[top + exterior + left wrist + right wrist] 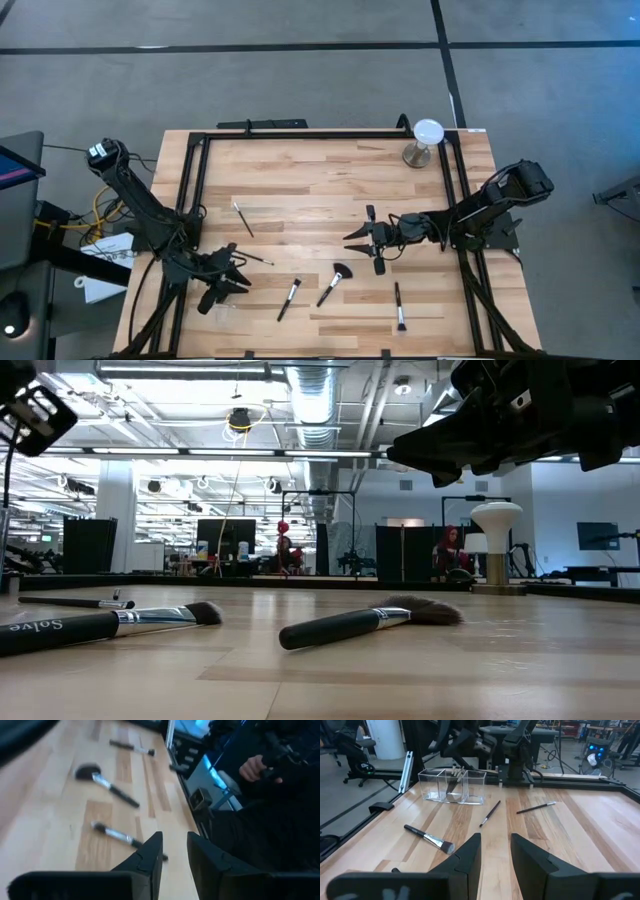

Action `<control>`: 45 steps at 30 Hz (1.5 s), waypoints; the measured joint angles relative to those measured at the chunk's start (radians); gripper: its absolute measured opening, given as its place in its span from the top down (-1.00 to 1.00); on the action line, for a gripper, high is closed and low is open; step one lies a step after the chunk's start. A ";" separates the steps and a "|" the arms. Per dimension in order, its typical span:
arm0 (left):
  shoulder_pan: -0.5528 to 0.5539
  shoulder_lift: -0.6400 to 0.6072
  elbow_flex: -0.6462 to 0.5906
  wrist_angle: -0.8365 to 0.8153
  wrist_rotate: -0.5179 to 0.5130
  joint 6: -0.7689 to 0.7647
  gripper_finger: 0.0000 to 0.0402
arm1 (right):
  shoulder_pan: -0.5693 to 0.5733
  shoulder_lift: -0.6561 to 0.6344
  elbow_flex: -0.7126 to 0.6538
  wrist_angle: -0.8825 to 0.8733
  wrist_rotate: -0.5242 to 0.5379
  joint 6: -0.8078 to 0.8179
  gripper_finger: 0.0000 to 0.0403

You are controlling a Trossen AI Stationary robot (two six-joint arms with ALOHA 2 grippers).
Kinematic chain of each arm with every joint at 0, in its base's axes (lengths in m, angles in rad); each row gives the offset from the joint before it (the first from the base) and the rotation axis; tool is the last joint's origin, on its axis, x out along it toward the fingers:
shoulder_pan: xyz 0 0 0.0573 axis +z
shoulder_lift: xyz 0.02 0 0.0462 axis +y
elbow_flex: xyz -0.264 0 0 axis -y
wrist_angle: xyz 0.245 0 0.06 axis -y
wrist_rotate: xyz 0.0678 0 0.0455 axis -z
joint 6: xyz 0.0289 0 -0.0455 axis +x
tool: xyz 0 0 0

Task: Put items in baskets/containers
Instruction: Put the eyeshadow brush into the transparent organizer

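Note:
Several slim dark-handled brushes lie flat on the wooden table: one (243, 217) at the far left, a thin one (258, 258), one (289, 299), a fan-headed one (335, 283) and one (399, 306) near the front edge. A clear tray (452, 787) stands at the left, with a few brushes (454, 779) leaning inside it. My left gripper (228, 280) hovers by the tray, open a little, with nothing between its fingers (150, 855). My right gripper (360, 238) hangs open and empty above the table's middle right.
A round white disc on a metal stand (427, 140) stands at the far right corner. A black frame rail (320, 134) runs round the table. Beyond the near edge, a person's hand (255, 767) shows in the left wrist view. Bare wood lies between the brushes.

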 joint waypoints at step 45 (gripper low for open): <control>0.681 0.567 0.587 -0.844 0.463 0.206 0.57 | -0.012 0.000 0.000 -0.001 0.000 0.000 0.52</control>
